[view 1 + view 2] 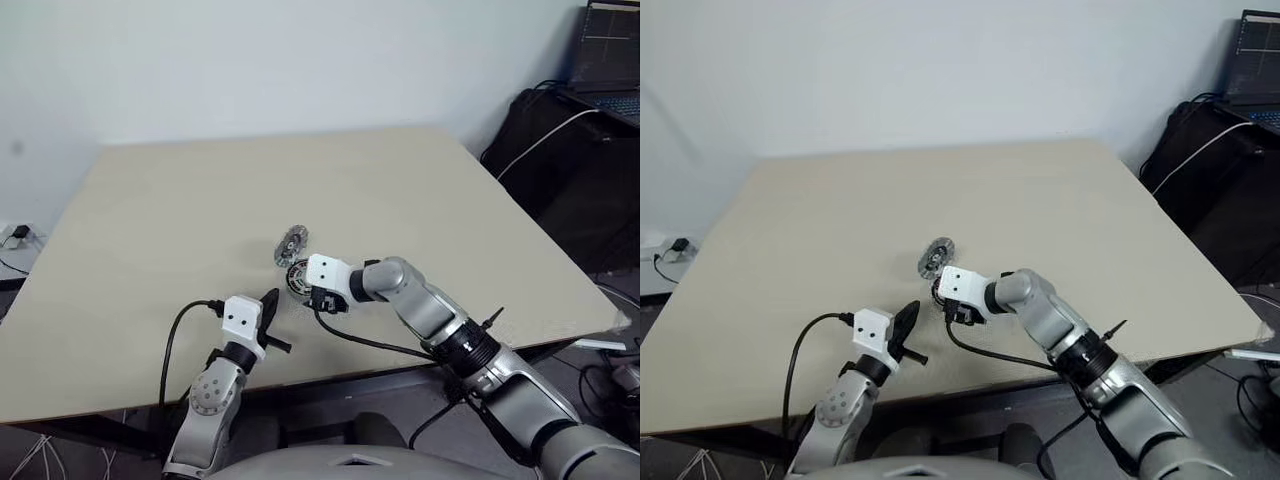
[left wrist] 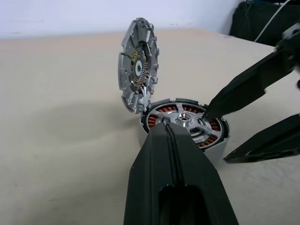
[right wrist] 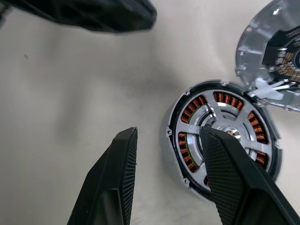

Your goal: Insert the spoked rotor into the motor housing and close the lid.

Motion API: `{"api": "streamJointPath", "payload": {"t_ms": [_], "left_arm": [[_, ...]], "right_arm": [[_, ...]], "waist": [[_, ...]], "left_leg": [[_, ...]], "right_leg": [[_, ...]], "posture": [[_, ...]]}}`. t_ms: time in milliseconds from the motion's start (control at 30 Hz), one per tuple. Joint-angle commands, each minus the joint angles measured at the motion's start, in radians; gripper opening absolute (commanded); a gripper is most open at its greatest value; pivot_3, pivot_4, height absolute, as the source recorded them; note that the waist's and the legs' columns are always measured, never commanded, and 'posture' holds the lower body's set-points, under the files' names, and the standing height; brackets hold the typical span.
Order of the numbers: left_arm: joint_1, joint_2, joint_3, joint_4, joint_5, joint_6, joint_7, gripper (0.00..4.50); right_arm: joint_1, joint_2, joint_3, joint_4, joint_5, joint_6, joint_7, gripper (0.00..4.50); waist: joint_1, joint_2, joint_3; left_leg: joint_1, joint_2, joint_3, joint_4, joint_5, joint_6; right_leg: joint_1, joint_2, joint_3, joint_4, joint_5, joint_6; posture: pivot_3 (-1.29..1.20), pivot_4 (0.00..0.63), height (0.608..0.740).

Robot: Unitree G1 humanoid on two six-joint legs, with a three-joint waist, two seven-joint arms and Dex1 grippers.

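Silver-grey arms, white wrist blocks, black claws, black cables

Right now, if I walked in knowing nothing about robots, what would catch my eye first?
A small round motor housing on the beige table, its copper windings glowing beneath the silvery spoked rotor seated inside. Its lid stands open on edge right behind it. The right tool hovers open over it.

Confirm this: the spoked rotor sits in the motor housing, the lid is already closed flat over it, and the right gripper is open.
Wrong on the lid: the left wrist view shows it standing open behind the motor housing. The spoked rotor is seated, and the right gripper is open.
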Motion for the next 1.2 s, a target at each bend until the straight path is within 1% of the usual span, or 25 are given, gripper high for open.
{"api": "streamJointPath", "payload": {"t_ms": [33,200,333,433,600,767,900,967,1067,1200], "left_arm": [[-0.005,-0.009,0.004,-0.01,0.0,-0.032,0.003,0.0],[-0.001,-0.01,0.005,-0.012,0.001,-0.045,0.007,0.0],[0.003,-0.007,0.004,-0.011,0.005,-0.061,0.005,0.0],[0.004,0.004,0.0,-0.008,0.019,-0.071,0.002,0.0],[0.012,0.022,-0.005,0.0,0.044,-0.084,0.0,0.0],[0.022,0.028,-0.002,0.003,0.045,-0.092,-0.004,0.0],[0.026,0.029,0.001,0.005,0.043,-0.096,-0.003,0.0],[0.031,0.029,0.0,0.005,0.043,-0.099,-0.002,0.0],[0.045,0.027,0.0,0.013,0.045,-0.114,0.001,0.0],[0.062,0.029,-0.003,0.038,0.063,-0.151,0.011,0.0]], "right_arm": [[-0.043,0.016,0.007,0.057,-0.028,-0.038,0.013,2.26],[-0.068,0.028,0.01,0.14,-0.057,-0.066,0.024,2.26],[-0.072,0.017,0.025,0.168,-0.083,-0.081,0.055,2.26],[-0.074,0.017,0.028,0.183,-0.102,-0.088,0.058,1.7],[-0.072,0.026,0.016,0.189,-0.113,-0.095,0.06,0.04],[-0.072,0.032,-0.003,0.189,-0.109,-0.089,0.045,0.04],[-0.048,0.021,-0.044,0.124,-0.077,-0.028,0.052,0.04],[-0.022,0.016,-0.08,0.059,-0.049,0.038,0.053,0.04],[0.035,-0.007,-0.141,-0.094,-0.007,0.178,0.055,0.04],[0.114,-0.041,-0.195,-0.299,0.036,0.368,0.03,0.04]], "waist": [[0.0,0.0,0.0],[-0.001,0.0,0.0],[-0.001,0.0,0.0],[-0.001,0.001,-0.001],[-0.001,0.001,-0.002],[-0.001,0.001,-0.002],[0.001,0.001,-0.002],[0.005,0.001,-0.002],[0.011,0.001,-0.002],[0.022,0.002,-0.002]], "left_leg": [[0.0,0.0,0.0,0.0,0.0,0.0],[0.0,0.0,0.0,0.0,0.0,0.0],[0.0,0.0,0.0,0.0,0.0,0.0],[0.0,0.0,0.0,0.0,0.0,0.0],[0.0,0.0,-0.001,0.0,0.0,-0.001],[0.0,0.0,-0.001,0.0,-0.001,-0.001],[0.0,0.0,-0.001,0.0,-0.002,-0.004],[0.0,0.0,-0.001,0.0,-0.002,-0.003],[-0.002,0.0,-0.001,0.0,-0.001,-0.001],[-0.005,0.0,-0.001,-0.001,-0.002,-0.003]], "right_leg": [[0.0,0.0,0.0,0.0,0.0,0.0],[0.0,0.0,0.0,0.0,0.0,0.0],[0.0,-0.001,0.0,0.0,0.0,-0.001],[-0.001,-0.001,0.0,0.0,0.0,-0.001],[0.0,-0.004,0.0,0.0,0.0,-0.001],[0.0,-0.006,0.0,0.001,0.001,-0.001],[-0.001,-0.006,0.0,0.001,0.001,-0.002],[-0.001,-0.006,0.0,0.0,0.001,-0.002],[-0.002,-0.006,0.0,0.0,0.001,-0.002],[-0.006,-0.008,0.0,-0.001,0.001,-0.002]], "posture": [[0.0,0.0,0.74],[0.0,0.0,0.74],[0.0,0.0,0.74],[0.0,0.0,0.74],[0.0,0.0,0.74],[0.0,0.0,0.74],[0.0,0.0,0.74],[0.0,0.0,0.74],[0.0,0.0,0.74],[0.0,0.0,0.74]]}}
